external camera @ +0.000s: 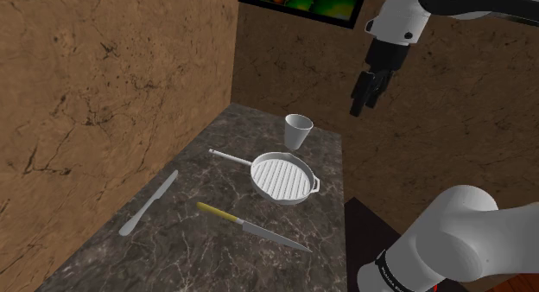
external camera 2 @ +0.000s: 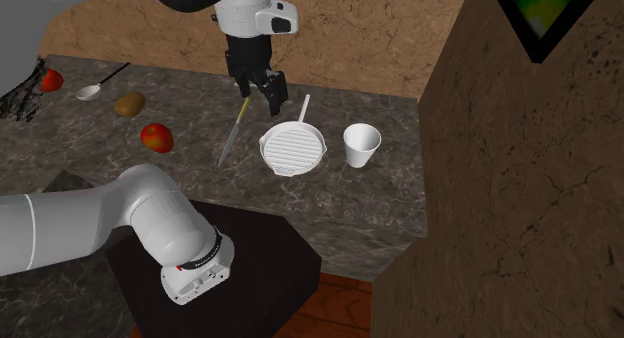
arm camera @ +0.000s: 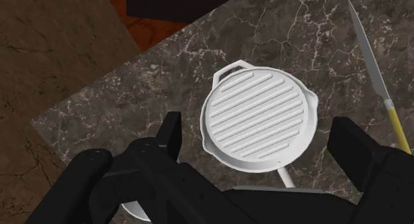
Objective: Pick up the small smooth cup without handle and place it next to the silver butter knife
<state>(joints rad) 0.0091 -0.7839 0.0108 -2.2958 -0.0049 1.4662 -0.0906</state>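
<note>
A small white cup (external camera: 297,130) without a handle stands upright at the far end of the dark marble counter (external camera: 173,247); the second exterior view has the cup (external camera 2: 362,144) to the right of a white grill pan (external camera 2: 292,148). The silver butter knife (external camera: 149,202) lies flat near the counter's left edge in the shoulder view. My black gripper (external camera: 367,92) hangs open and holds nothing, well above the counter and to the right of the cup. In the wrist view the gripper (arm camera: 259,126) looks down over the pan (arm camera: 259,116), and its body hides most of the cup (arm camera: 136,213).
The long-handled grill pan (external camera: 282,176) sits mid-counter just in front of the cup. A yellow-handled knife (external camera: 250,227) lies nearer the stand. Brown walls close the counter's left and back. An apple (external camera 2: 156,137), a potato (external camera 2: 129,104) and a spoon (external camera 2: 90,90) lie further along.
</note>
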